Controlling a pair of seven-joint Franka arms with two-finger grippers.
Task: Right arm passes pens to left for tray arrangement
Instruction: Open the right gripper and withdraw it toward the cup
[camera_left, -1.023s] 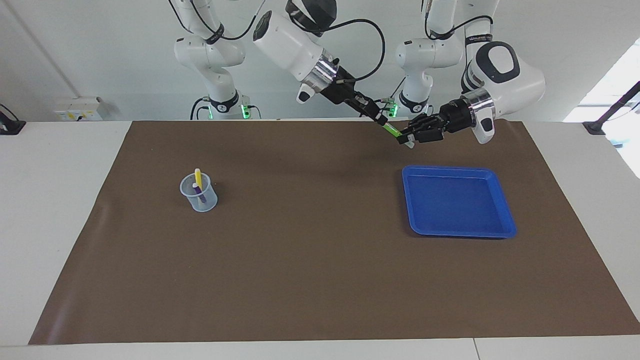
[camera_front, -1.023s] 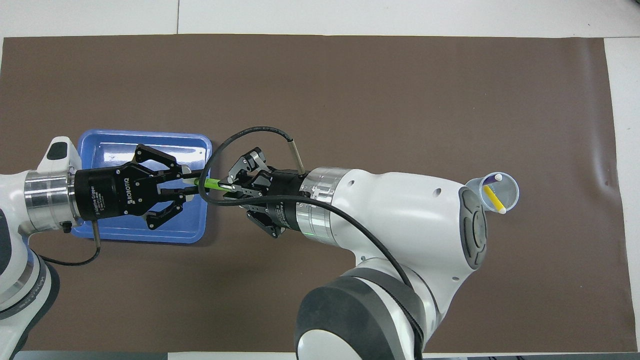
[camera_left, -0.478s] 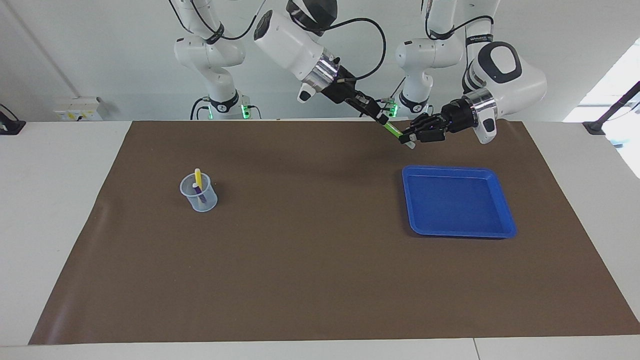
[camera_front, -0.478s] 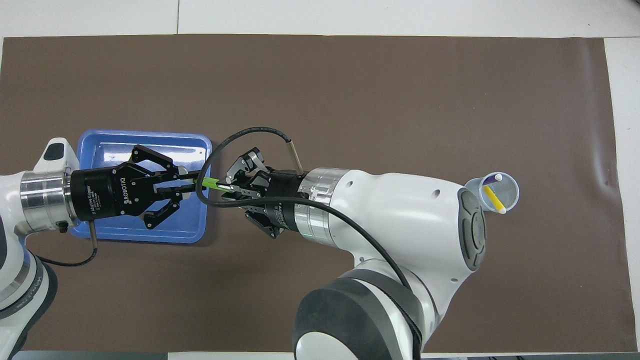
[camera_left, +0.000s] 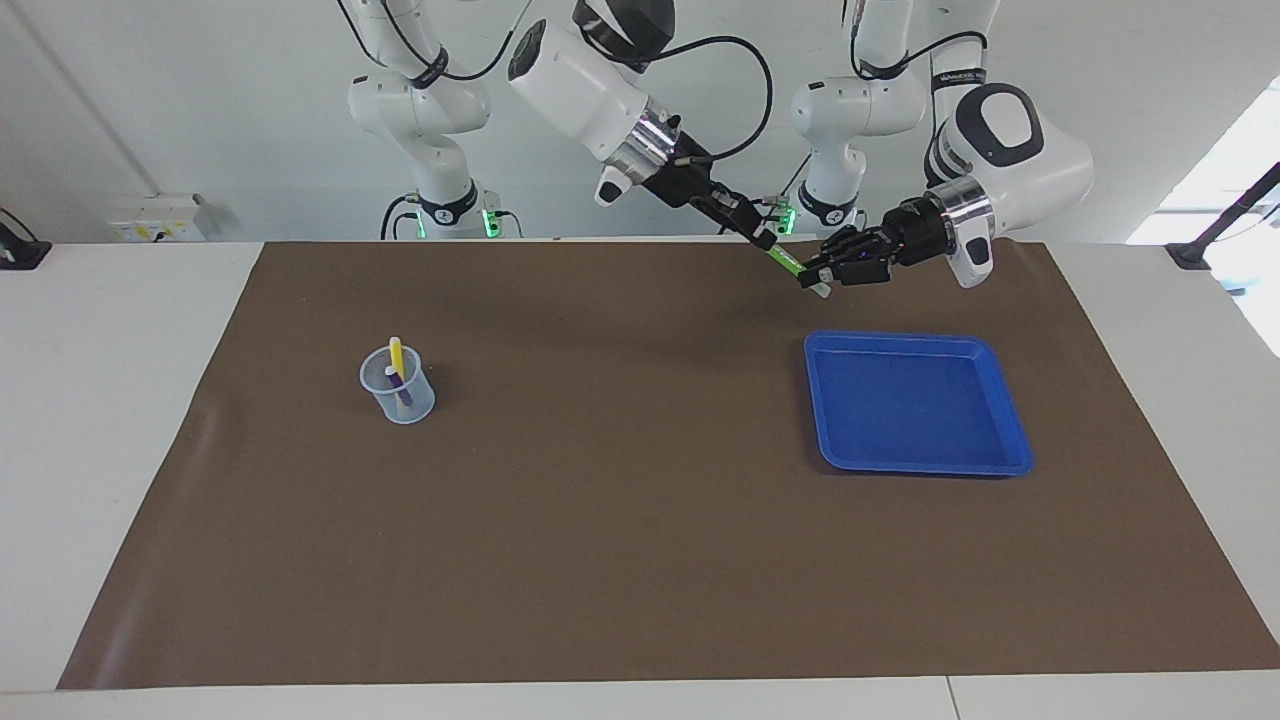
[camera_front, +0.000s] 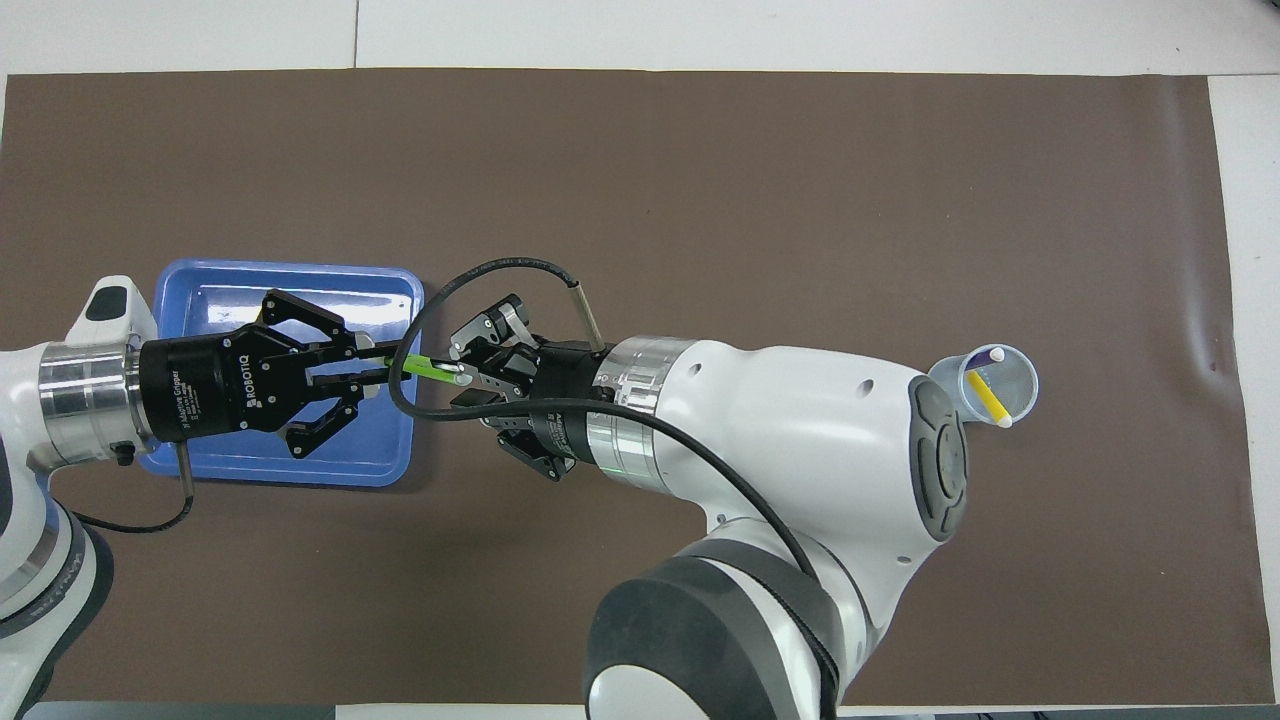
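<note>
The green pen (camera_left: 790, 263) (camera_front: 420, 365) hangs in the air between both grippers, over the mat by the blue tray's (camera_left: 915, 465) (camera_front: 290, 272) rim. My right gripper (camera_left: 765, 240) (camera_front: 462, 372) is opening at its upper end. My left gripper (camera_left: 815, 275) (camera_front: 375, 368) is shut on its lower part, with the pale tip sticking out below. The yellow pen (camera_left: 396, 352) (camera_front: 988, 398) and the purple pen (camera_left: 399, 385) (camera_front: 980, 378) stand in the small translucent cup (camera_left: 397, 400) (camera_front: 1030, 385) toward the right arm's end. The tray holds nothing.
A brown mat (camera_left: 620, 520) covers the table. The right arm's body spans the middle of the overhead view and hides the mat below it. Two further arm bases stand at the robots' edge of the table.
My left gripper's fingers have drawn in on the green pen. The right gripper has begun to open. Cup and tray have not moved.
</note>
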